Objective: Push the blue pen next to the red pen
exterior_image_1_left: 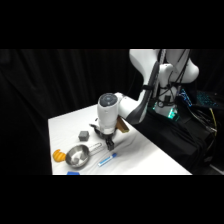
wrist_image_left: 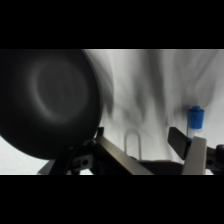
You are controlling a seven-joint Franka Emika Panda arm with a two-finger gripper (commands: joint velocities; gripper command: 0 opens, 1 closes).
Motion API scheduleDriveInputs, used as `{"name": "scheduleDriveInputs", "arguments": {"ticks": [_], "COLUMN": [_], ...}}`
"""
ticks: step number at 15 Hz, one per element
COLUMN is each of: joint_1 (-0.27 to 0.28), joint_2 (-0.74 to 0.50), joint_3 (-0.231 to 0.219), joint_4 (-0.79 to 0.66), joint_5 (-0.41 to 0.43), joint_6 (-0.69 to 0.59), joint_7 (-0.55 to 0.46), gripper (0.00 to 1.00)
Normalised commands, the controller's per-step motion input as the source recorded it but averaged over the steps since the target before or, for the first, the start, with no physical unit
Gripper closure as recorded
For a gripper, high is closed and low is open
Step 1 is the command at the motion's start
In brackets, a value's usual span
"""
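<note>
The blue pen [exterior_image_1_left: 107,160] is a slim light-blue stick with a whitish part, lying near the table's front edge, just right of the steel bowl [exterior_image_1_left: 77,156]. My gripper [exterior_image_1_left: 109,144] hangs low over the table, just behind the pen and beside the bowl's wire handle [exterior_image_1_left: 95,147]. In the wrist view the blue pen's end [wrist_image_left: 196,118] shows at the right above the gripper's linkage, and the wire handle [wrist_image_left: 132,142] shows in the middle. The red pen is out of view.
A grey cube [exterior_image_1_left: 83,135] sits behind the bowl and an orange object [exterior_image_1_left: 59,156] to its left. A flat darker blue piece [exterior_image_1_left: 73,173] lies at the front edge. A brown block [exterior_image_1_left: 123,126] is behind the gripper. A big blurred dark round shape [wrist_image_left: 47,100] fills the wrist view's left.
</note>
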Motion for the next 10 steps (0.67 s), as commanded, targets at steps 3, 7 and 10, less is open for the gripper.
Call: {"name": "scheduleDriveInputs", "arguments": {"ticks": [3,7,10], "joint_1": [0.097,0.142,0.185], "joint_2": [0.22,0.27,0.28], "joint_3": [-0.121,-0.104,-0.113], "joint_4": [0.22,0.32,0.35], "joint_5": [-0.124,-0.087,-0.069], "joint_6": [0.04,-0.02,-0.06], "joint_7": [0.16,0.15,0.16], "gripper": [0.0,0.0,0.0]}}
